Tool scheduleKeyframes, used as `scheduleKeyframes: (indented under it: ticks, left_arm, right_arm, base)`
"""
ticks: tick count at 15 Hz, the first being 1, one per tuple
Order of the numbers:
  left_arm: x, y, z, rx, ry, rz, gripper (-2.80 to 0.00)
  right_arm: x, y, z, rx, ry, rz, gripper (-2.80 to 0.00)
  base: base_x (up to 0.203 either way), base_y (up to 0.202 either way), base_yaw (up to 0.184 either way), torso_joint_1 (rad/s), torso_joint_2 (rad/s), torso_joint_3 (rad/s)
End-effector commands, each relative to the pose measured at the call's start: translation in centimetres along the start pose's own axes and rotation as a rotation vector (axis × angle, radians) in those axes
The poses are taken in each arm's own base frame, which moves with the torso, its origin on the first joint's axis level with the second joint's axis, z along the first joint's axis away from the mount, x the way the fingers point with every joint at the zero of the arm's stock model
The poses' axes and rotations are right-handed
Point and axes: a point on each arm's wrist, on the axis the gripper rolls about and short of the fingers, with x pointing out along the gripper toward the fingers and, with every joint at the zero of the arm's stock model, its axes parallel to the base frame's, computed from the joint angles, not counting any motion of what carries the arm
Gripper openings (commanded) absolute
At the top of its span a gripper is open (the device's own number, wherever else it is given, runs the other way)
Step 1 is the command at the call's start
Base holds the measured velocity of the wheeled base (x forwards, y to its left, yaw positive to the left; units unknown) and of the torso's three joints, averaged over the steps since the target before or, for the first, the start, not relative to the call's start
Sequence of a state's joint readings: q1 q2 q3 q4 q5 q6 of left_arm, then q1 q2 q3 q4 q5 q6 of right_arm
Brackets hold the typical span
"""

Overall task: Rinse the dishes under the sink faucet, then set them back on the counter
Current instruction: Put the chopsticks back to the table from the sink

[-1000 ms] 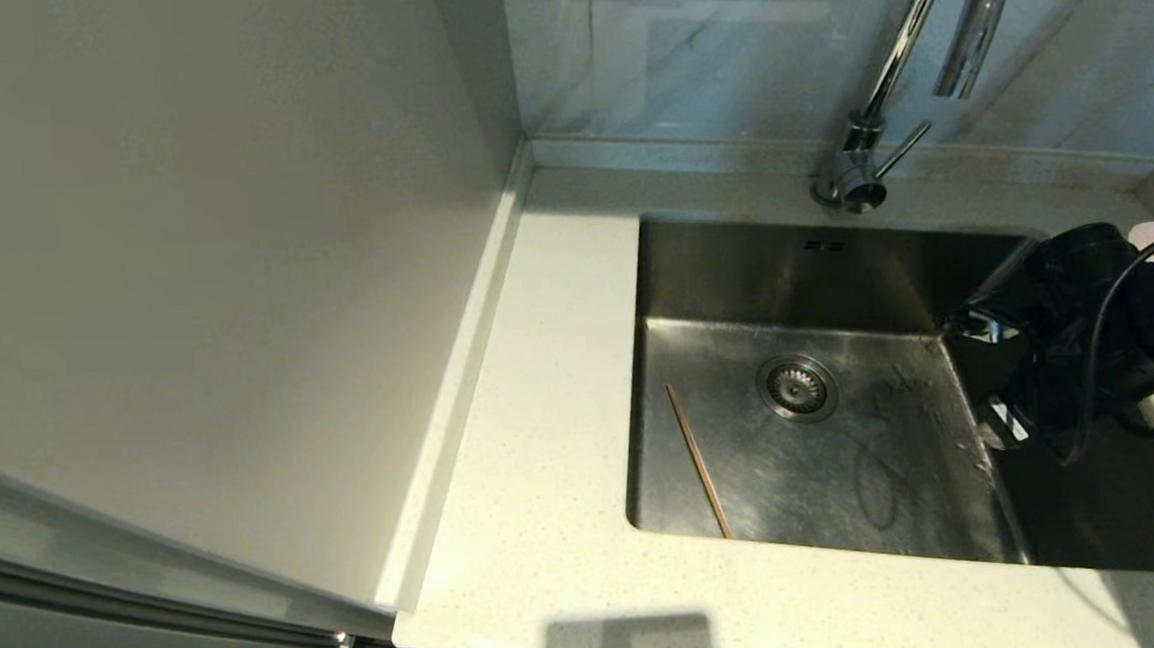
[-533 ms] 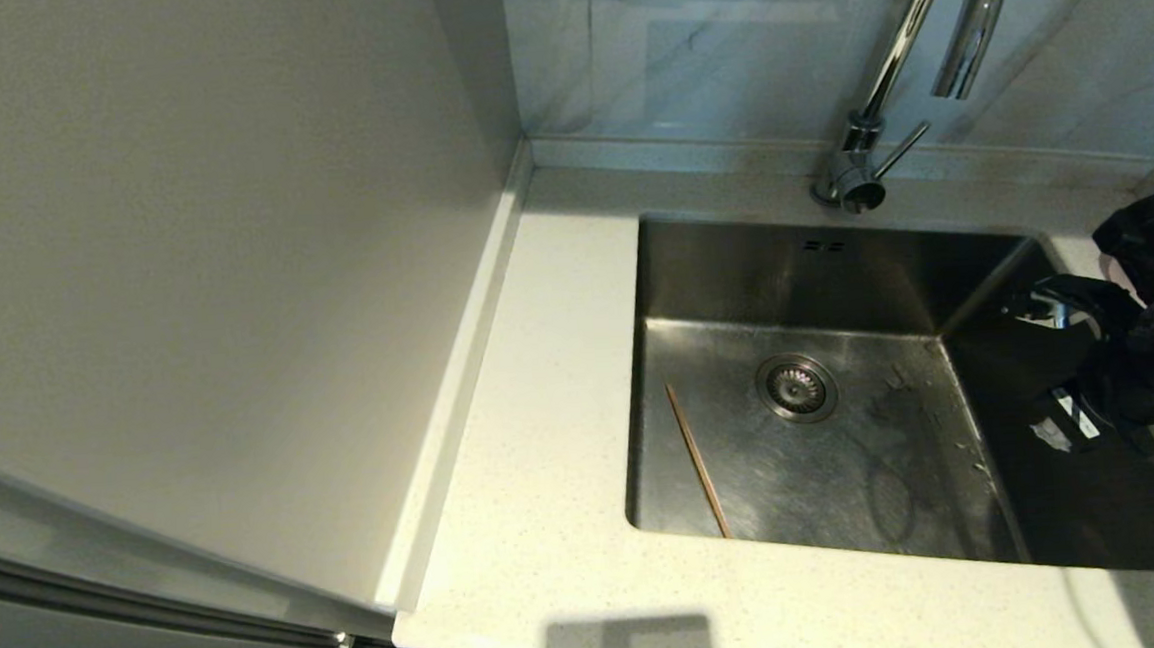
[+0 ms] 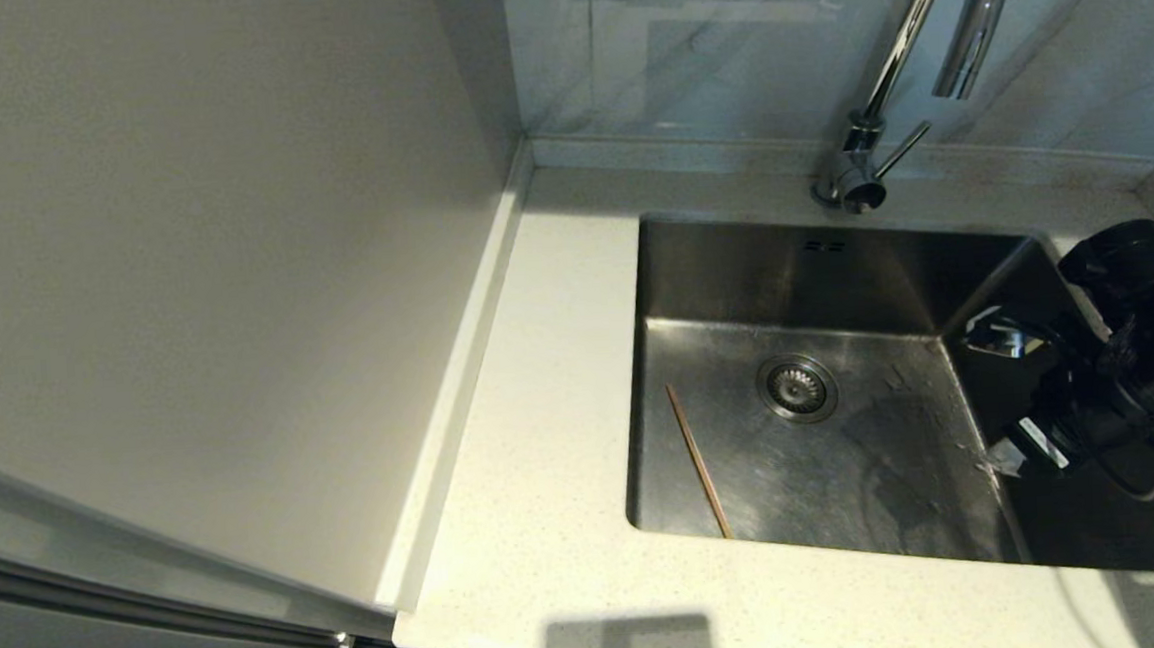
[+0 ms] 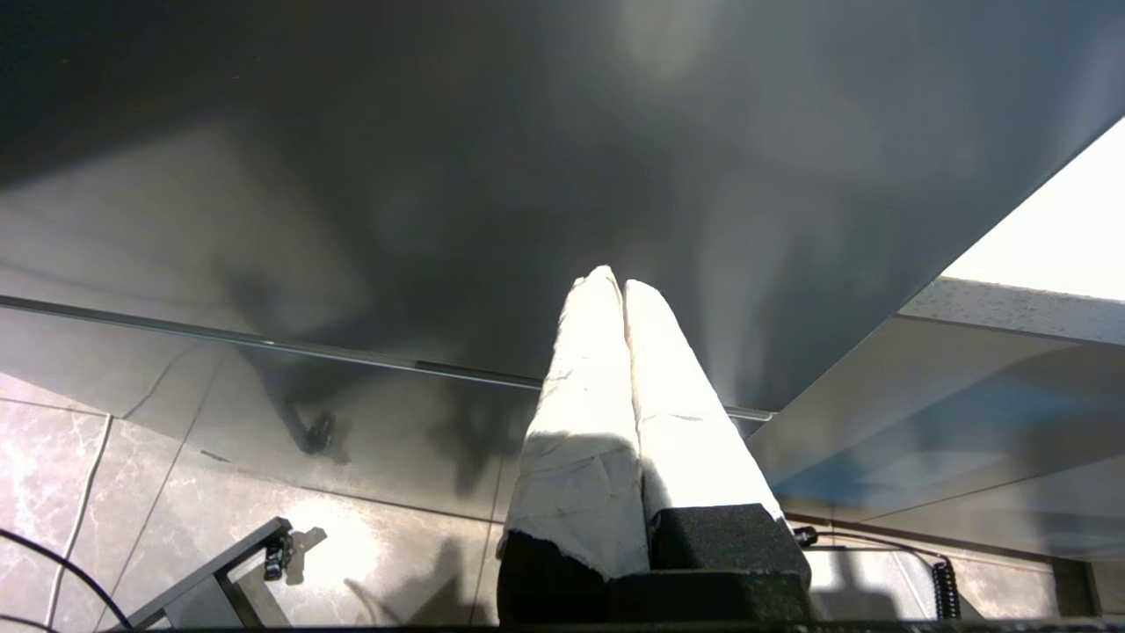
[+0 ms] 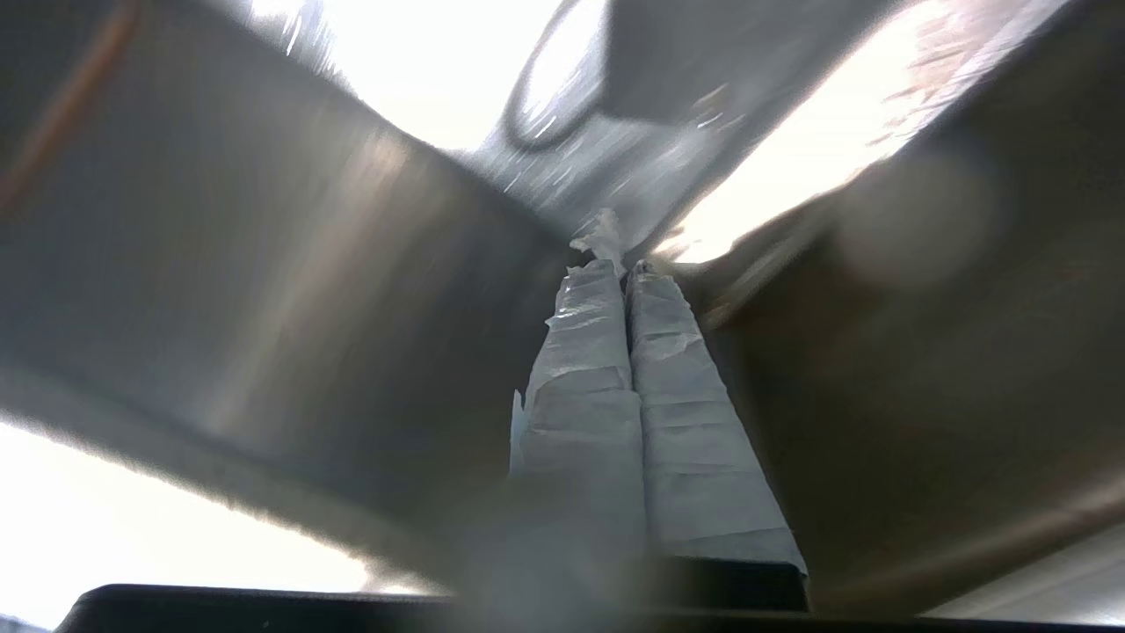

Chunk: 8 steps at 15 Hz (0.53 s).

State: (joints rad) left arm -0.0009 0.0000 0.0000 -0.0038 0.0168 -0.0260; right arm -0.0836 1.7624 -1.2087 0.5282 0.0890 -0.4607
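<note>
Over the sink's (image 3: 735,284) right side | we kept our right hand (image 5: 615,264) clenched, empty, probably heading for the chopstick (image 3: 699,460) on the basin floor | left hand (image 4: 622,283) clenched, parked below the desk (image 3: 549,526).

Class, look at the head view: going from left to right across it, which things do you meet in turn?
Grey-white side panel → counter → chopstick in the sink → drain strainer → right gripper.
</note>
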Motion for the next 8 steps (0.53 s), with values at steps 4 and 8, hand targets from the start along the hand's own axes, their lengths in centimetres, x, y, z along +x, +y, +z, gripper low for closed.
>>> scheduleKeyframes:
  ticks: [4,8]
  left_arm:
    - [0.0,0.0,0.0,0.000,-0.004,0.001,-2.80]
    - [0.0,0.0,0.0,0.000,-0.004,0.001,-2.80]
  right_arm:
    - [2.0,1.4,-3.2,-0.083,0.036,0.120,-2.80]
    - [5.3,-0.4,-1.4,-0.126,-0.095,0.125,-2.80]
  base:
    - [0.000,0.000,0.000,0.000,0.00,0.000]
    - [0.000,0.000,0.000,0.000,0.00,0.000]
